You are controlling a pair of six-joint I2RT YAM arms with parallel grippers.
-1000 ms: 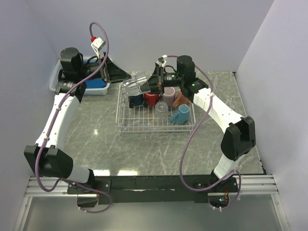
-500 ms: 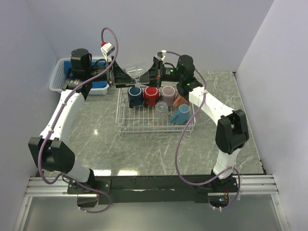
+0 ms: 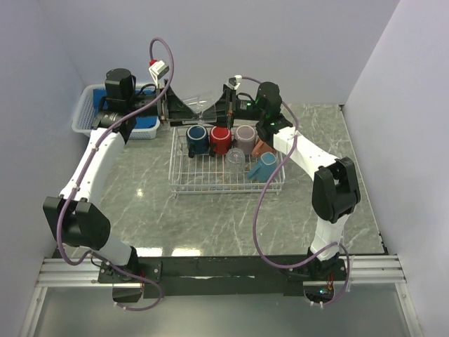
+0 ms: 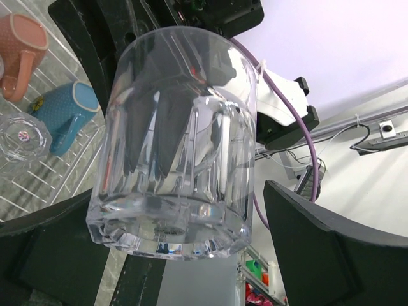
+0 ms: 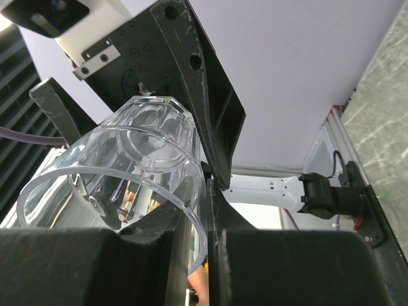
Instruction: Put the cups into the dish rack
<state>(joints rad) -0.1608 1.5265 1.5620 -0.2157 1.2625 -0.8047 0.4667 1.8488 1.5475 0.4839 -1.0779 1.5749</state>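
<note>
Clear, thick-based faceted glass cup (image 4: 178, 140) hangs tilted in the air over the far edge of the white wire dish rack (image 3: 224, 190). The right gripper (image 3: 216, 110) pinches its rim. The left gripper (image 3: 184, 109) is spread wide, with one finger on either side of the cup's base.

- Left arm (image 3: 91, 158): elbow low at the near left, forearm stretched towards the far side, wrist turned to face right.
- Left gripper (image 3: 184, 109): raised, jaws spread wide, one on each side of the base of a clear glass cup (image 3: 202, 105).
- Right arm (image 3: 302, 151): elbow at the right, forearm angled back and left, wrist facing left.
- Right gripper (image 3: 219, 111): raised, clamped on the cup's rim, facing the left gripper.
</note>
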